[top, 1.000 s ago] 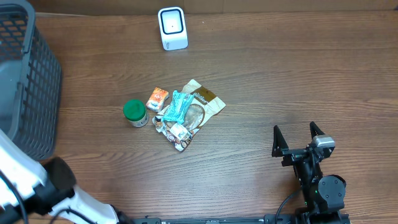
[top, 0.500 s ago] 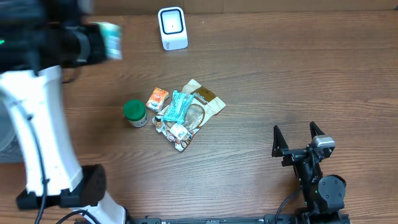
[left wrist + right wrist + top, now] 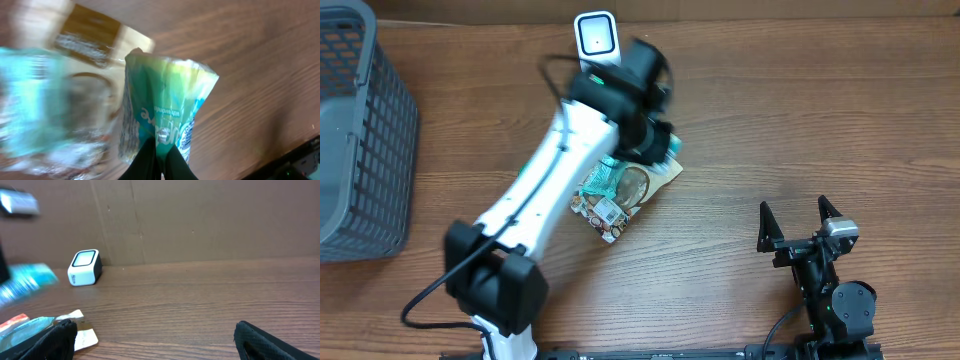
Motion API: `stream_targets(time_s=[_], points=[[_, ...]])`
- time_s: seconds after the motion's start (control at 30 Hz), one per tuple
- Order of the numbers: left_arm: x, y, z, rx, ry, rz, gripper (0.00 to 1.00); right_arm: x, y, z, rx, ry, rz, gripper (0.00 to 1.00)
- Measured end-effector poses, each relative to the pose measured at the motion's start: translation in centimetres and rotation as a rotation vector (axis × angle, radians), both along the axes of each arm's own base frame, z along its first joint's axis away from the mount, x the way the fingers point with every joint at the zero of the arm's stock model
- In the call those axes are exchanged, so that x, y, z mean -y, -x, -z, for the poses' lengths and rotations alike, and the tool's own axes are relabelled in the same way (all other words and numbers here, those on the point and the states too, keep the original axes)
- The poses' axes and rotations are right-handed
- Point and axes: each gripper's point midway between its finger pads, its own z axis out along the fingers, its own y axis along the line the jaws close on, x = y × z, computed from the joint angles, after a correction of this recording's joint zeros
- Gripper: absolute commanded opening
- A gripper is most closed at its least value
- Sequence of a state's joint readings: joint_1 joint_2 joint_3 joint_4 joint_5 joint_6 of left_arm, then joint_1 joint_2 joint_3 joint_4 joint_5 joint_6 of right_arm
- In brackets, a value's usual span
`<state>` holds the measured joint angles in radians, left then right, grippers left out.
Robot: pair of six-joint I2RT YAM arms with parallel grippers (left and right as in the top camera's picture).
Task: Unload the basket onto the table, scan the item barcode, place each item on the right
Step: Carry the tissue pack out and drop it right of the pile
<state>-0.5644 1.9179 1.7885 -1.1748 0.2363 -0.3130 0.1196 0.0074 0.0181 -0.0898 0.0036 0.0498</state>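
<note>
A white barcode scanner (image 3: 597, 45) stands at the table's far edge, also in the right wrist view (image 3: 84, 268). My left gripper (image 3: 648, 140) hangs over the pile of snack packets, shut on a teal-green packet (image 3: 658, 152). In the left wrist view its black fingers (image 3: 150, 160) pinch the packet's (image 3: 167, 100) lower edge, with a brown-and-cream pouch (image 3: 95, 35) blurred behind. My right gripper (image 3: 800, 225) rests near the front right, open and holding nothing (image 3: 160, 345).
A grey mesh basket (image 3: 380, 150) stands at the far left. The pile under the left arm shows a patterned pouch (image 3: 620, 195) with a white label (image 3: 609, 211). The left arm's white link (image 3: 540, 190) crosses the table and hides part of the pile.
The left arm has swung from the left side by the basket, across the back, to above the pile, carrying the teal-green packet. The right arm has not moved.
</note>
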Motion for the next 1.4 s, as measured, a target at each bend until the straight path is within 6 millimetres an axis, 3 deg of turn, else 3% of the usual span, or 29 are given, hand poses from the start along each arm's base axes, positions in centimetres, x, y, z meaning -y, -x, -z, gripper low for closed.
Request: stream_targets(time_s=[0.17,0.33,0.37,0.5,0.57,0.6,0.87,0.97,1.03,1.2,1.3,1.4], points=[[3.8,2.1,3.0,-0.015,0.025,-0.005,0.04,0.0,0.0,0.0,0.0,0.001,0.0,1.0],[4.5,2.4,5.8,-0.021,0.009,-0.156,0.06,0.0,0.0,0.0,0.0,0.001,0.0,1.0],[4.6,2.3,6.3,-0.014,0.012,-0.184,0.14,0.0,0.0,0.0,0.0,0.001,0.0,1.0],[5.1,1.9,7.4,0.006,0.028,-0.238,0.76,0.0,0.0,0.0,0.0,0.0,0.0,1.0],[5.0,1.9,7.8,0.004,0.023,-0.253,0.94,0.0,0.0,0.0,0.0,0.001,0.0,1.0],[5.0,1.9,7.9,0.0,0.022,-0.26,1.0,0.0,0.0,0.0,0.0,0.001,0.0,1.0],[3.3,1.9,7.0,-0.006,-0.042,-0.192,1.0,0.0,0.0,0.0,0.0,0.001,0.0,1.0],[1.0,0.5,3.4,0.002,-0.072,-0.16,1.0,0.0,0.0,0.0,-0.001,0.001,0.0,1.0],[-2.1,-1.5,-1.3,0.044,-0.071,-0.161,1.0,0.0,0.0,0.0,-0.001,0.001,0.0,1.0],[-10.8,-3.2,-10.3,0.16,-0.072,-0.214,1.0,0.0,0.0,0.0,0.0,0.001,0.0,1.0],[-15.7,-3.2,-13.6,0.226,-0.087,-0.263,1.0,0.0,0.0,0.0,-0.001,0.001,0.0,1.0],[-20.0,-2.9,-14.8,0.243,-0.114,-0.322,1.0,0.0,0.0,0.0,0.0,0.001,0.0,1.0]])
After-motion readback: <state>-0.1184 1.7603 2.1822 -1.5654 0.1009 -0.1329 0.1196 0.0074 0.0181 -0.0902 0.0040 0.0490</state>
